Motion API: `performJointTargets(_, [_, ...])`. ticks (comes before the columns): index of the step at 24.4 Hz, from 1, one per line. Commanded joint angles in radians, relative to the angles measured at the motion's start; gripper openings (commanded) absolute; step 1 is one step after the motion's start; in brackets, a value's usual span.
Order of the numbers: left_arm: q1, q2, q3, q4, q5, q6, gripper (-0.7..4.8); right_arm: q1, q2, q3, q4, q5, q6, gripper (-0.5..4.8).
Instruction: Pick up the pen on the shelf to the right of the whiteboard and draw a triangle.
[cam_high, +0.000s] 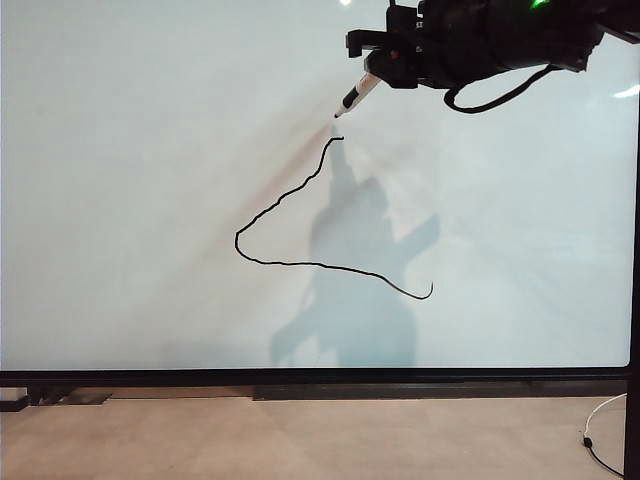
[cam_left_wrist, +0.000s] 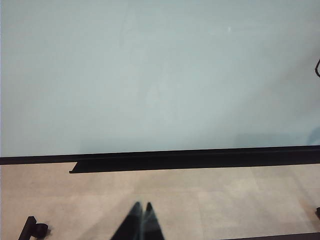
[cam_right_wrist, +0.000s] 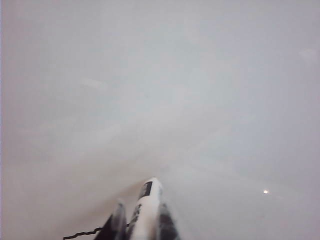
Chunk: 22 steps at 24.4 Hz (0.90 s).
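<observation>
Exterior view shows the whiteboard filling nearly the whole frame, with the right gripper reaching in from about 1 o'clock, high on the board. Its fingers pinch the pen by the upper barrel, so the black tip slants down toward 7 o'clock, at the board; whether the tip touches the surface cannot be told from this angle. The tip sits just above the top end of the triangle, which so far is an open figure: a wobbly left side dropping toward 8 o'clock, then a base running out to 4 o'clock and ending in a small upturned hook. The right side is not drawn. Judging by this, the pen is held at the apex because the closing stroke would run from there down to the hook. Right wrist view confirms the grip: the fingers flank the whitish barrel of the pen and press on it, a scrap of drawn line just beside them. Left wrist view shows the left gripper parked low, well apart from the drawing, its fingertips pressed together on nothing, clear of the working arm; ahead lies the board's lower frame and the shelf.
</observation>
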Motion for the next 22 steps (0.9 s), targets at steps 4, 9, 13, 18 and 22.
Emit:
performJointTargets(4, [0.0, 0.0, 0.004, 0.008, 0.0, 0.0, -0.05, -0.004, 0.002, 0.019, -0.027, 0.006, -0.014, -0.07])
performJointTargets(9, [0.0, 0.0, 0.004, 0.008, 0.0, 0.0, -0.05, -0.007, 0.008, 0.019, -0.029, 0.01, -0.018, -0.07])
performJointTargets(13, [0.0, 0.0, 0.004, 0.008, 0.0, 0.0, -0.05, -0.009, 0.023, 0.019, -0.026, 0.024, -0.018, -0.07])
performJointTargets(18, [0.0, 0.0, 0.004, 0.008, 0.0, 0.0, -0.05, -0.009, 0.035, 0.019, -0.022, 0.028, -0.018, -0.07])
performJointTargets(22, [0.0, 0.0, 0.004, 0.008, 0.0, 0.0, -0.05, -0.009, 0.035, 0.018, -0.023, 0.051, -0.021, -0.07])
